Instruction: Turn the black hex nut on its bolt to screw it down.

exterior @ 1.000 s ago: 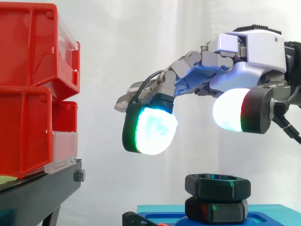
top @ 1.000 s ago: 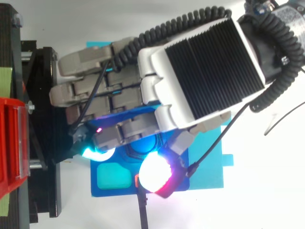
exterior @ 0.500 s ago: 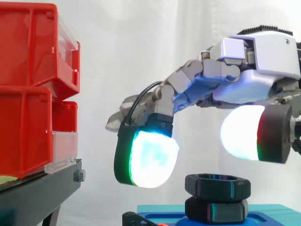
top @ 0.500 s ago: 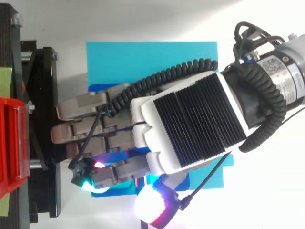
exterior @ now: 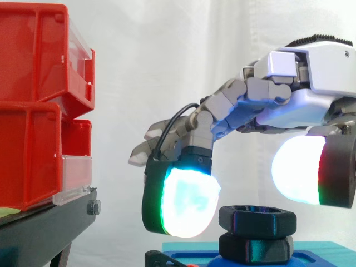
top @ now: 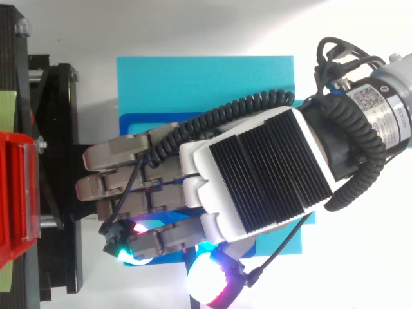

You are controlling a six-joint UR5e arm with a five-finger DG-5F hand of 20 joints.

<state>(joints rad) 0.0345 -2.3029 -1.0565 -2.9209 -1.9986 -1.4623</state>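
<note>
The black hex nut sits low in the side view, stacked directly on a second black hex piece of the same shape. That piece rests on a dark blue fixture.

Far to the left of the nut, red bins stand stacked on a black stand, in front of the white curtain. Just left of the nut hangs a fingertip pad glowing white and cyan with a green edge, its lower end level with the nut. Its edge meets the nut's outline, but contact cannot be judged from this angle. Above the nut the hand reaches in from the right, its fingers sloping down and leftward. To the upper right of the nut, the thumb's pad glows white with a red rim, clear of the nut and higher than it. The fingers are loosely bent and spread to either side of the nut, closing on nothing.

From above, the hand covers the nut. Its fingers point toward the black stand, over the dark blue fixture and the cyan plate beneath it.
</note>
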